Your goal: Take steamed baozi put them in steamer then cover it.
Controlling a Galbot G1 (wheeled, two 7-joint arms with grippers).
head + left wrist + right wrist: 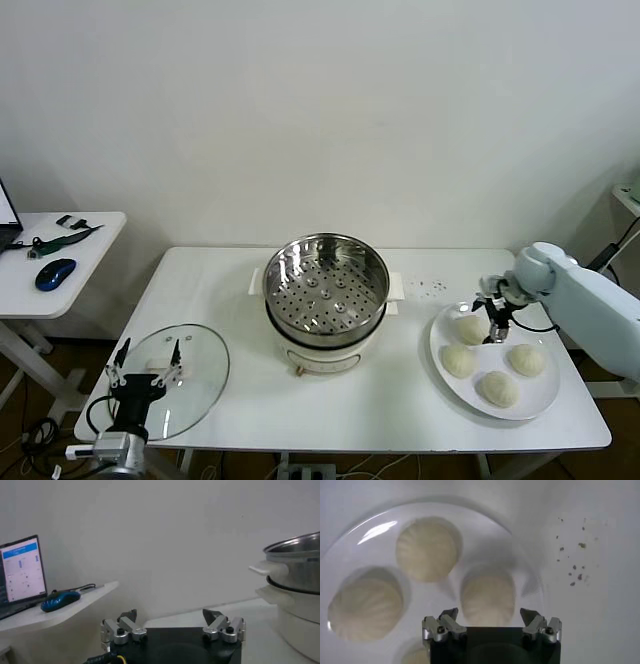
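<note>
Several cream-white baozi lie on a white plate [548, 385] at the table's right. My right gripper [493, 318] hangs open just above the plate's back-left baozi [470, 328]. In the right wrist view that baozi [487, 600] sits between the spread fingers of the right gripper [490, 614], untouched. The steel steamer [325, 290] stands empty at mid-table, uncovered. The glass cover [200, 370] lies flat at the front left. My left gripper [150, 352] is parked open over it, holding nothing. In the left wrist view, the left gripper [171, 616] faces the wall, with the steamer [295, 555] at the right edge.
A side desk [95, 235] to the left carries a blue mouse [55, 273] and a laptop [22, 570]. Dark crumbs [430, 287] dot the table between steamer and plate. A white wall stands behind the table.
</note>
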